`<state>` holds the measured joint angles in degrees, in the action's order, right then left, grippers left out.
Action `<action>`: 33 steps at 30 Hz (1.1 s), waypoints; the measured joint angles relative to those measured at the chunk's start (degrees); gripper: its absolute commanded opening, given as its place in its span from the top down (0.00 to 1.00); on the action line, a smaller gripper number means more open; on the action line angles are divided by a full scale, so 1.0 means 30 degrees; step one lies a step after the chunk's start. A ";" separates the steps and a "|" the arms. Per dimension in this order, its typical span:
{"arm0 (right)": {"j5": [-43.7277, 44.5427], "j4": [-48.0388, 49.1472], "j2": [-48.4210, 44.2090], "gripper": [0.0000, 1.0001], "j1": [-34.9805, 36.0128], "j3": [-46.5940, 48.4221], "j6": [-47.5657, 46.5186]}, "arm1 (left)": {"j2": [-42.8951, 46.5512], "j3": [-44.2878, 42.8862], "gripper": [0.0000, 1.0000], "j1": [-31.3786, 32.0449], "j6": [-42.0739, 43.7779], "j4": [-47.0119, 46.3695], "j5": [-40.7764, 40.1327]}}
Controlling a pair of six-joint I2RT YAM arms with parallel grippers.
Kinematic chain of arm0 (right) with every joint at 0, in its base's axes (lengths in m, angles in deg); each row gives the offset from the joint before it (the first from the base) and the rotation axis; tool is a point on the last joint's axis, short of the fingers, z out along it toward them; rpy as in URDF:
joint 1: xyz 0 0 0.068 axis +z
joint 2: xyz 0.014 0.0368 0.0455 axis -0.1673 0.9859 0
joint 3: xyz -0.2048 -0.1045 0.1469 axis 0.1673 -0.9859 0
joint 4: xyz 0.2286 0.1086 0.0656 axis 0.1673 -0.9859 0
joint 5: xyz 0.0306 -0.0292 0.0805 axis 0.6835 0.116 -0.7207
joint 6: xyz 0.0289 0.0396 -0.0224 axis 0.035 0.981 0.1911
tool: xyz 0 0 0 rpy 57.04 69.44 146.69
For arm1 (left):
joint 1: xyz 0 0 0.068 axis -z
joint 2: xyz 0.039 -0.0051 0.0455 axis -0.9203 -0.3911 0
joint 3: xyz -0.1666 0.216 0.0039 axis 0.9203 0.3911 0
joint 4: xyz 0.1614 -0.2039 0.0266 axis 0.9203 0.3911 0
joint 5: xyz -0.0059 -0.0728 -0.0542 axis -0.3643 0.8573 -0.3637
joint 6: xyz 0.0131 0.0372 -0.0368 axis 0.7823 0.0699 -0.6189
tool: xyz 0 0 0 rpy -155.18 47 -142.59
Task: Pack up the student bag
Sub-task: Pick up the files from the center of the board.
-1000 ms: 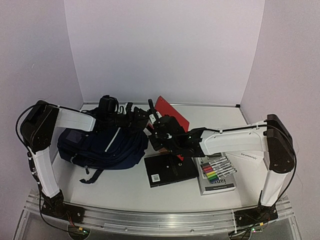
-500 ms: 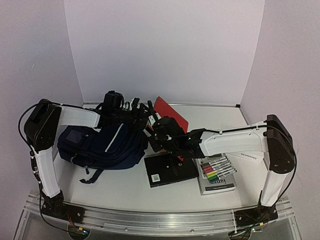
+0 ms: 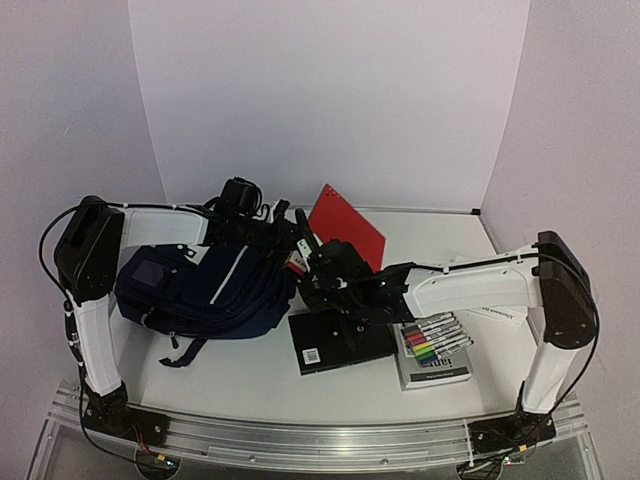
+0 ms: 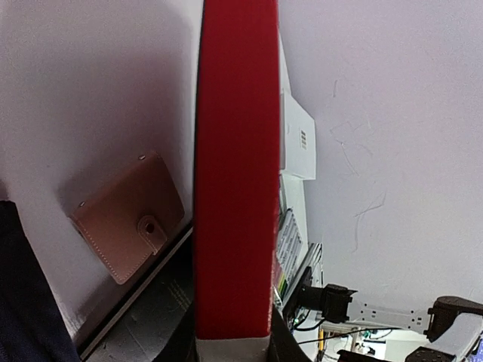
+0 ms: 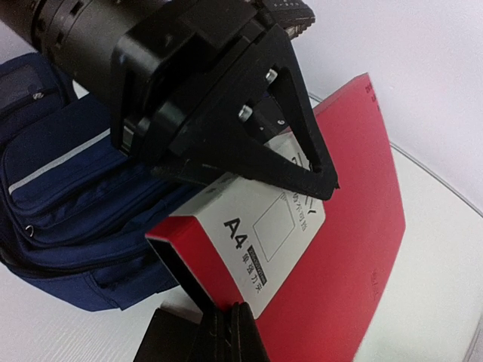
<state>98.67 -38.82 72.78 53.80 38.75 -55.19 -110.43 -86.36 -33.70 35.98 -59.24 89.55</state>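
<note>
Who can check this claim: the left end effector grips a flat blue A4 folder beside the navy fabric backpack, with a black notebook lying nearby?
One detail is wrong: the flat A4 folder is red, not blue, as the right wrist view shows. The left end effector does grip it beside the navy fabric backpack, with the black notebook lying nearby.

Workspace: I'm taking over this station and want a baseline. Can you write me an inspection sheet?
Surface: white table, no spills seen.
Job's things: student bag lies at left; red folder is held tilted beside it.
Clutter: black notebook, marker set, brown wallet, white box.
Grippers: left gripper clamps the red folder; right gripper shut on the folder's edge.
Cables: black cable loops at the left arm's shoulder.
Surroundings: plain white walls; nothing else seen.
</note>
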 measured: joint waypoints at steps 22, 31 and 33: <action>-0.6737 -0.5705 -0.6905 0.02 -0.5494 0.2155 0.1212 | 0.7800 0.1448 1.00 -0.1811 0.7289 0.5281 0.2291; -1.3397 -0.9300 -0.7786 0.02 -0.8196 0.3647 0.0843 | 0.9227 0.1271 1.00 -0.1857 1.3108 1.2584 0.5958; -1.4755 -0.9901 -0.7832 0.02 -0.8543 0.4046 0.0797 | 0.9260 0.1179 1.00 -0.1857 1.3888 1.3862 0.6732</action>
<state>54.40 -68.52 49.28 28.17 50.89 -52.80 -82.65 -82.82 -39.27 77.64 -17.66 109.75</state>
